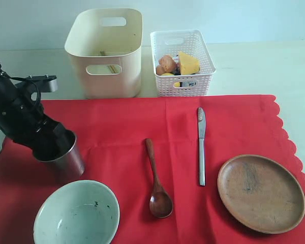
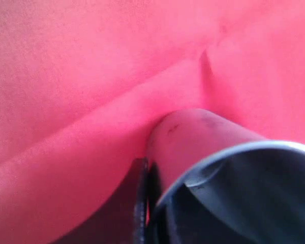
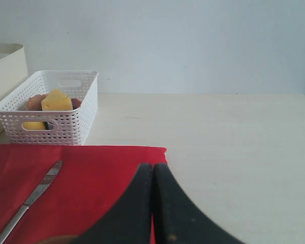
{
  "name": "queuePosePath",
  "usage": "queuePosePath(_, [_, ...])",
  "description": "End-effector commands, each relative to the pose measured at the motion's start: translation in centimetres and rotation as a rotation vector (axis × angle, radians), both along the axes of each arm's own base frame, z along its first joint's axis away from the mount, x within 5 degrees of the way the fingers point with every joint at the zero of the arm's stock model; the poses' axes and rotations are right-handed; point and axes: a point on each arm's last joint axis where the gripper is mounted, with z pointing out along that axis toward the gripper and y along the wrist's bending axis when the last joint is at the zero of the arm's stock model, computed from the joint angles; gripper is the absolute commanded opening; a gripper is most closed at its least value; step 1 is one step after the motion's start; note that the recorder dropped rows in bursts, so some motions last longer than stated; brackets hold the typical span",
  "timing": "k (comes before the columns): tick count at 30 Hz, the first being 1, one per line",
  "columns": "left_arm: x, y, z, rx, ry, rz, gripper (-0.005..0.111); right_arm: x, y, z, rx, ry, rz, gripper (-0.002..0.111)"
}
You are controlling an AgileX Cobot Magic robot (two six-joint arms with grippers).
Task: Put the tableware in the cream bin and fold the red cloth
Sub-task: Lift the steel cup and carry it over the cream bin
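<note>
The left hand [image 1: 53, 145] is clamped on the rim of the steel cup [image 1: 71, 161], which stands at the left edge of the red cloth [image 1: 122, 127]. Just in front of the cup sits the pale speckled bowl [image 1: 76, 213]; to the right lie the dark wooden spoon [image 1: 156, 183], silver table knife [image 1: 201, 145] and round brown plate [image 1: 261, 193]. The cream bin [image 1: 107, 76] stands behind the cloth on the counter [image 1: 244, 66]. The right hand [image 3: 152, 203] is closed and empty.

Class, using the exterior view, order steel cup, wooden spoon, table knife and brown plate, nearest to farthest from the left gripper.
1. steel cup, at the left gripper
2. wooden spoon, centre
3. table knife, right of centre
4. brown plate, far right
</note>
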Motion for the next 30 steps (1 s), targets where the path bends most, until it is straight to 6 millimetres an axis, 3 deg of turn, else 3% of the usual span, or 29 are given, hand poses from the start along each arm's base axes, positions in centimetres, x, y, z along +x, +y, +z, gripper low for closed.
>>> queuePosePath(1, [0.4, -0.1, 0.9, -0.017, -0.014, 0.0, 0.0, 0.0, 0.0, 0.0, -0.001, -0.014, -0.004, 0.0])
queuePosePath(8, [0.8, -0.3, 5.2, -0.05, -0.115, -0.018, 0.0, 0.0, 0.0, 0.0, -0.001, -0.014, -0.004, 0.0])
queuePosePath(22, [2.0, -0.5, 19.1, -0.139, -0.583, -0.021, 0.0, 0.0, 0.0, 0.0, -0.001, -0.014, -0.004, 0.0])
queuePosePath(26, [3.1, -0.5, 21.4, -0.154, -0.727, 0.015, 0.0, 0.0, 0.0, 0.0, -0.001, -0.014, -0.004, 0.0])
queuePosePath(30, [4.3, -0.5, 22.4, -0.157, -0.847, 0.059, 0.0, 0.0, 0.0, 0.0, -0.001, -0.014, -0.004, 0.0])
